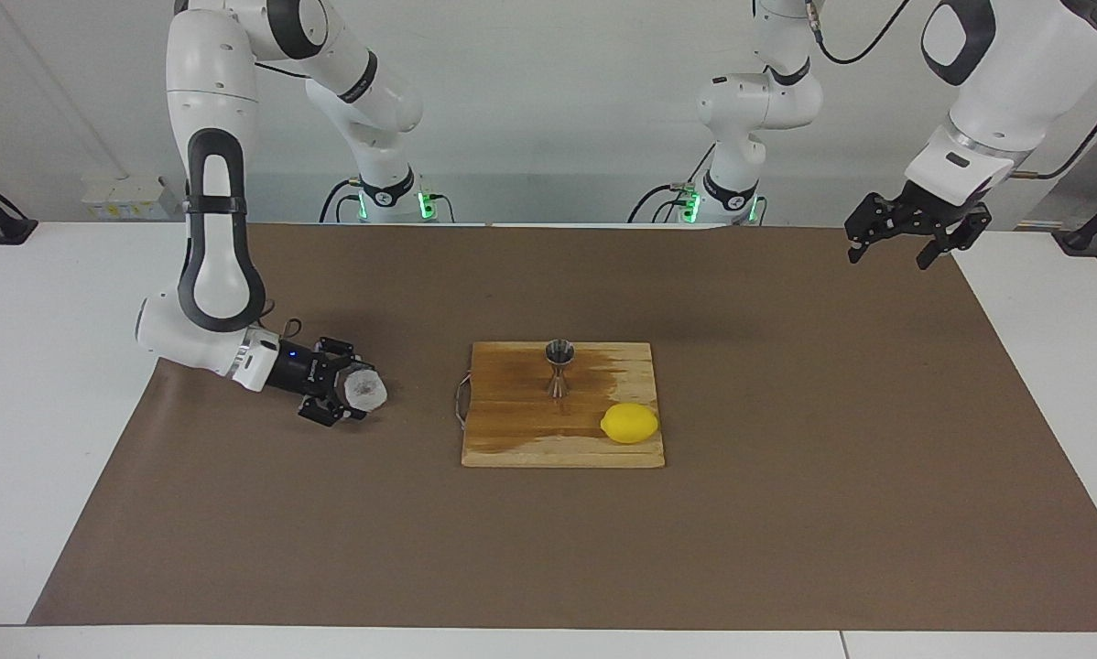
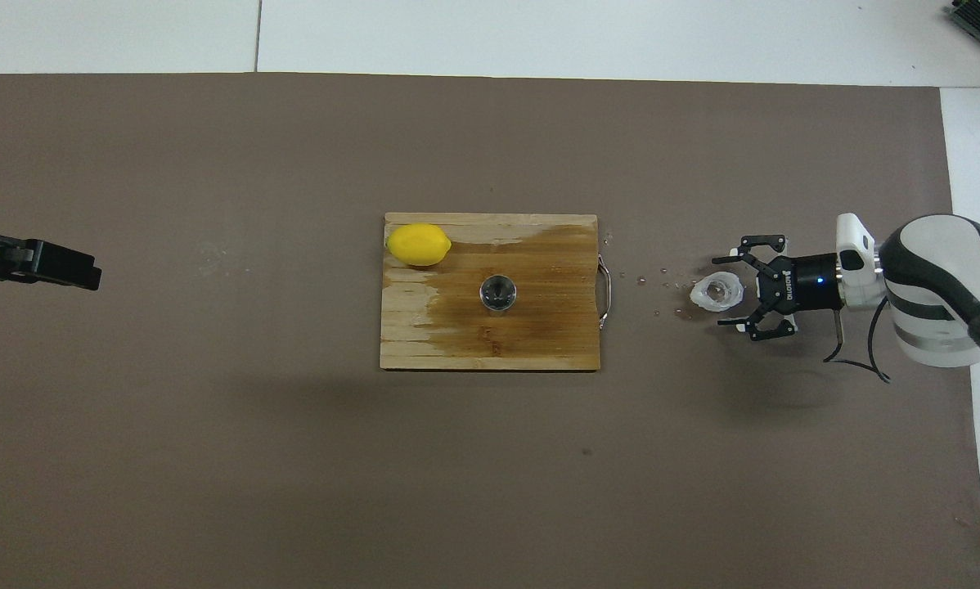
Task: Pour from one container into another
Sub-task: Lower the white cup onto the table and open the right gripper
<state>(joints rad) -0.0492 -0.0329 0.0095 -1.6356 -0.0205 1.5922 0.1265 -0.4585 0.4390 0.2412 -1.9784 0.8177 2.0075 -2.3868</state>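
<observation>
Two grippers are spread wide on my screens: the right gripper (image 2: 731, 291) lies low around the glass cup (image 2: 719, 293) without gripping it, beside the board (image 1: 512, 439) holding the jigger (image 1: 559, 366); the left gripper (image 1: 901, 240) waits raised, empty.
</observation>
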